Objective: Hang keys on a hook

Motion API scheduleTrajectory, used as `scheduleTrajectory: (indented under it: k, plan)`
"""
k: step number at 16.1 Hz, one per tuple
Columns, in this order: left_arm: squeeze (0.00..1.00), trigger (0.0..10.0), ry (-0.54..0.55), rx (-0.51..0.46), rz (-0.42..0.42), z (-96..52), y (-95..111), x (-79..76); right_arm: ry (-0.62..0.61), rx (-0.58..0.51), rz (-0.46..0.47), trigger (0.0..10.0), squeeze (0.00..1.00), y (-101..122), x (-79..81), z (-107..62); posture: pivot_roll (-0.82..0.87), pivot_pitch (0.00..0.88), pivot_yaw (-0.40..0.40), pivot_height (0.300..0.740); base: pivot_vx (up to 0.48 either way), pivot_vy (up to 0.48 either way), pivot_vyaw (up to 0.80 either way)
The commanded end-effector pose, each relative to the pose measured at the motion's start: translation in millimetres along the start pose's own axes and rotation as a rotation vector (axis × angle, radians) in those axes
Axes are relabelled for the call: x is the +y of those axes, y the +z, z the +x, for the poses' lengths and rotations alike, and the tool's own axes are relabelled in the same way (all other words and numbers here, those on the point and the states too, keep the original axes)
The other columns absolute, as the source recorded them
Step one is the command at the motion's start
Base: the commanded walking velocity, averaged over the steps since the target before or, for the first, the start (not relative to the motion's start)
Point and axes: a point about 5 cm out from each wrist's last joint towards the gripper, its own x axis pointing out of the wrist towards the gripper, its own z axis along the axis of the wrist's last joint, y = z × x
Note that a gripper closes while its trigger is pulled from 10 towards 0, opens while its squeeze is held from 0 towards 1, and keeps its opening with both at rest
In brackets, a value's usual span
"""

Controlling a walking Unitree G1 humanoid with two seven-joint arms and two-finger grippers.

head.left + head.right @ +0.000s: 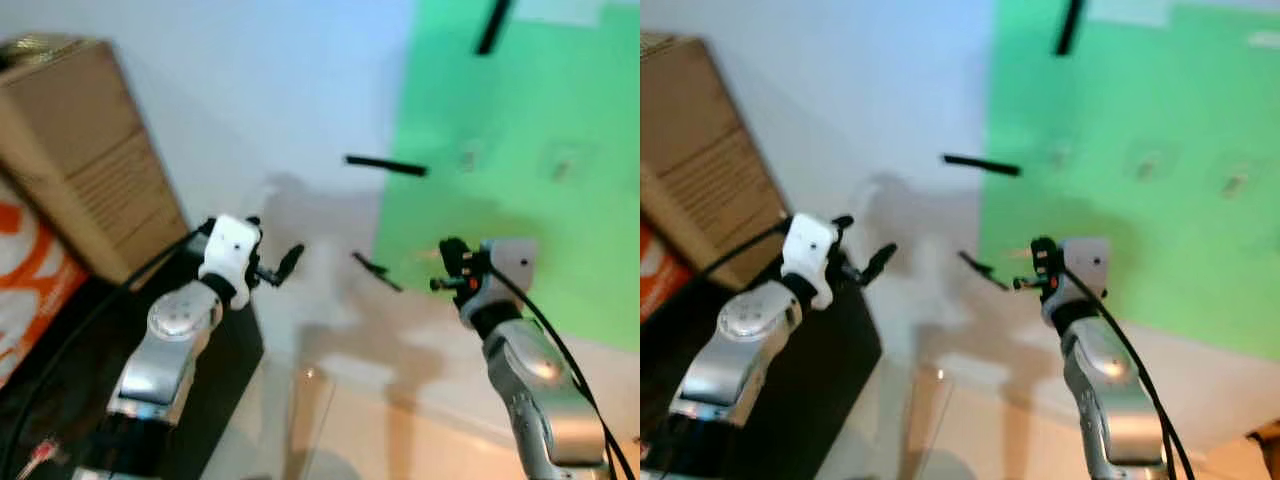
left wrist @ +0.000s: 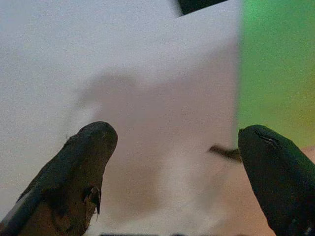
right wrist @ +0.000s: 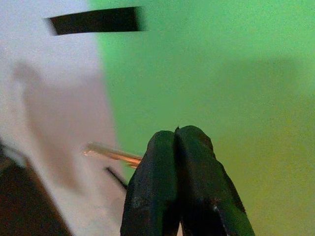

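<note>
The keys are not yet on a hook. The right gripper point(image 3: 177, 147) is raised in front of the green wall panel point(image 1: 520, 150), its two black fingers pressed together on a thin, coppery, glinting piece point(image 3: 110, 153) that sticks out sideways from between them. This is probably part of the keys or their ring, though it is too blurred to say for sure. On the green panel, several small pale fittings point(image 1: 1148, 165) stand in a row above and beyond the gripper; they may be the hooks, but they are too small to make out. What remains, as a judgement, is to carry the held piece up to one of them, slip it over and let go.

The left gripper point(image 2: 172, 162) is lifted toward the white wall point(image 1: 250, 100) with its fingers well apart and nothing between them.

A flat strip of black tape is stuck on the wall near the edge of the green panel. A cardboard box point(image 1: 80, 150) stands at the robot's left, closed, so its contents cannot be seen.
</note>
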Motion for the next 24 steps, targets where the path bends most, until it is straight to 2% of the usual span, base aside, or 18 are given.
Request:
scheduleTrajectory:
  k: [1,8,13,18,22,24]
  plan:
    - [0.0,10.0,-0.023,-0.008,0.005,1.5,2.4,-4.4,-0.018,-0.013,-0.004,10.0,0.0,2.3,-4.9,-0.3,-0.03,0.0,0.045,0.74,0.334,0.0,0.0]
    - [0.0,10.0,-0.063,0.005,0.02,0.3,1.4,-7.0,0.016,-0.017,0.005,10.0,0.0,4.4,-5.0,0.7,-0.03,0.0,0.05,0.74,0.269,0.0,0.0]
    - [0.0,10.0,-0.185,0.015,0.053,-2.8,2.0,-10.1,0.175,-0.047,0.038,10.0,0.0,16.8,6.0,6.5,-0.03,0.0,0.029,0.74,0.0,0.0,0.0]
    - [0.0,10.0,-0.316,0.007,0.078,-9.3,7.8,-11.5,0.224,-0.152,0.142,10.0,0.0,49.8,8.1,18.1,-0.02,0.0,0.021,0.74,0.0,0.0,0.0]
    - [0.0,10.0,-0.438,-0.037,0.077,-11.6,22.9,-17.9,0.245,-0.163,0.152,10.0,0.0,56.7,10.0,18.5,-0.02,0.0,0.021,0.74,0.0,0.0,0.0]
    - [0.0,10.0,-0.448,-0.038,0.074,-12.1,23.5,-18.7,0.247,-0.165,0.155,10.0,0.0,58.9,8.9,14.9,-0.02,0.0,0.02,0.74,0.0,0.0,0.0]
